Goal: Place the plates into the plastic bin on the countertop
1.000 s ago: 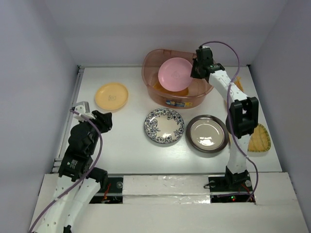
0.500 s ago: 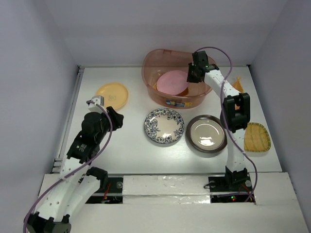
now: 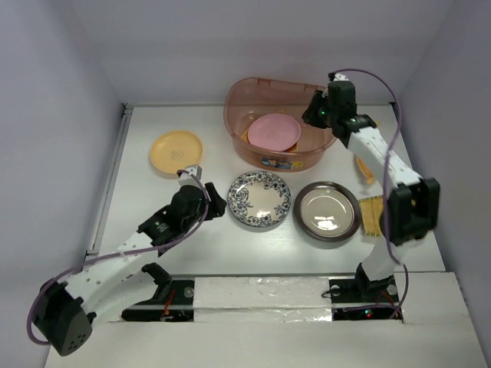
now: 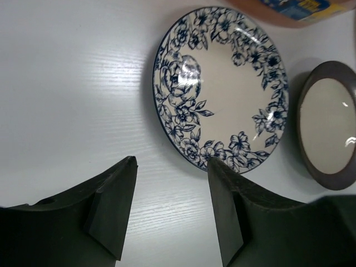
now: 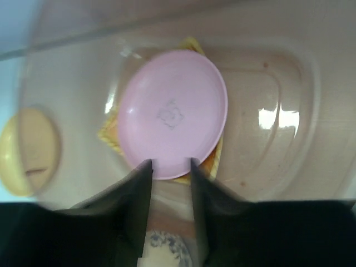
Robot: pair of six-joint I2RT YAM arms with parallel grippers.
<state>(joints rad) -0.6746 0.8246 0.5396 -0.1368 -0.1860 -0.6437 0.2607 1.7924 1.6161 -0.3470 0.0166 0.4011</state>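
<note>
The pink plate [image 5: 172, 114] is seen lying in the plastic bin [image 5: 278, 67]; left gripper [image 4: 172, 164] and right gripper [image 5: 171, 164] are held parted.

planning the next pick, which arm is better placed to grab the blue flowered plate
Left, most likely. The left hand is open, empty and right beside the edge of the flowered plate, pointing at it. The right hand is over the bin, above the pink plate, farther away.

High overhead view of whole countertop [image 3: 211, 153], close left wrist view shares floral plate [image 4: 222, 83], right shares bin [image 5: 278, 72]
</note>
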